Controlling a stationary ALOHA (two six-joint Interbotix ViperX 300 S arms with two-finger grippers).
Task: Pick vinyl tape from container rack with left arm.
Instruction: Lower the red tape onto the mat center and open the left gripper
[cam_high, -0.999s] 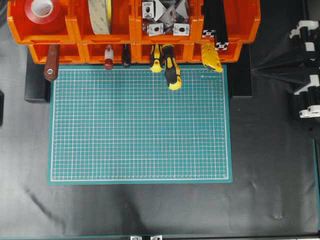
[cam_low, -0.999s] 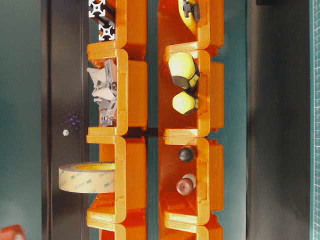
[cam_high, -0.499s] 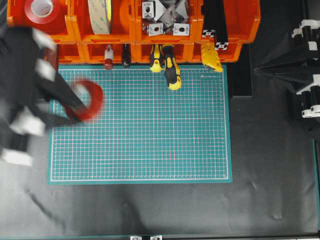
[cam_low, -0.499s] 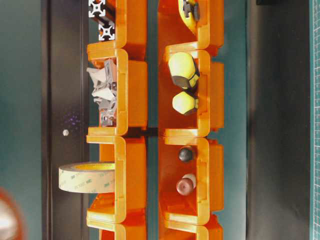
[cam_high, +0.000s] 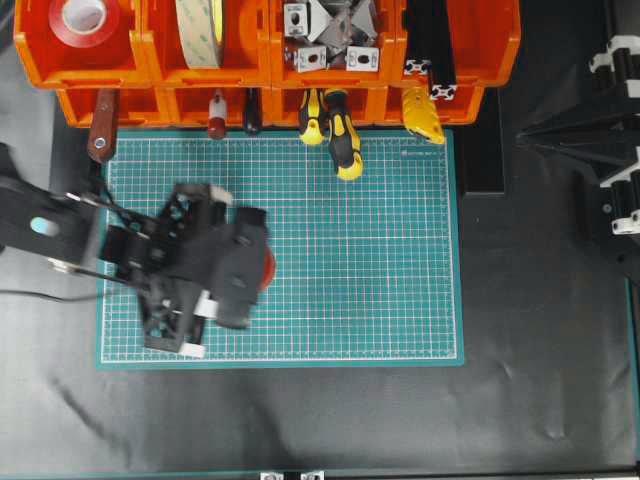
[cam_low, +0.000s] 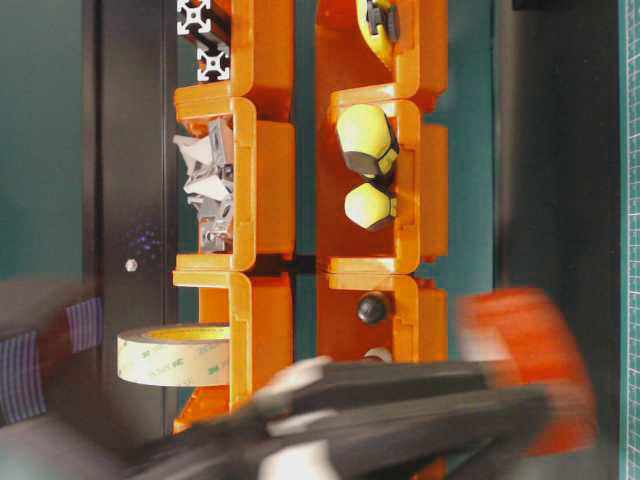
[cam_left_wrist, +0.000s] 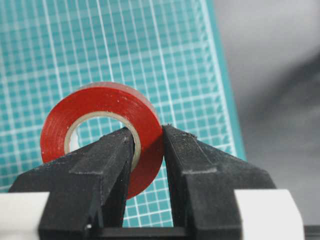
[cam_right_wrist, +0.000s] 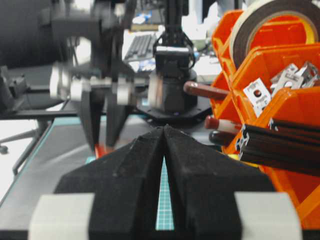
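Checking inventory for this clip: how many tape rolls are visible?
3: red roll in the rack's top-left bin, cream roll in the next bin, vinyl tape in the left gripper.

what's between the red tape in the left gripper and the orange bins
Only bare green cutting mat, as the overhead view shows. The vinyl tape is pinched in the left gripper over the mat, well short of the container rack.

The left gripper (cam_high: 235, 275) hovers over the green mat (cam_high: 380, 260) – a red tape roll (cam_high: 266, 270) peeks beside it – orange container rack (cam_high: 270, 60) well beyond
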